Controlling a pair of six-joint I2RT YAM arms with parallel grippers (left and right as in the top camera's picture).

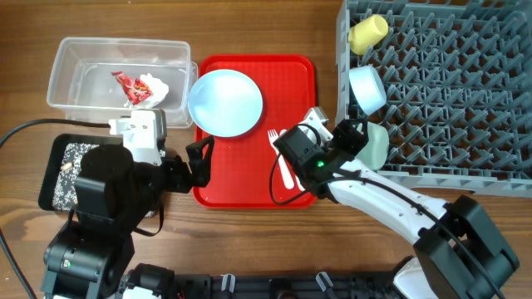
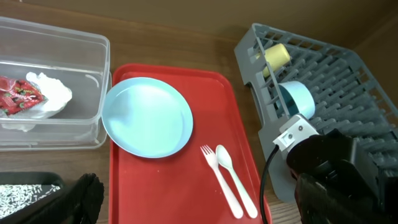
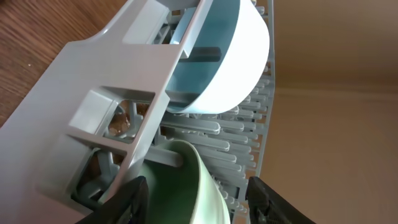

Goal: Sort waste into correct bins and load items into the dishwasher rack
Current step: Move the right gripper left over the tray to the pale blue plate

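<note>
Two bowls in rack; right tool parted.

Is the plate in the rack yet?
No, the pale blue plate lies on the red tray, outside the grey dishwasher rack.

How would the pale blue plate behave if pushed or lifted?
The plate looks like smooth, rigid plastic, so probably stiff and light. Lying flat on the red tray, it likely slides when pushed. Its low rim may resist pinching.

Brown wood-grain tabletop, warm tone, soft even light
</note>
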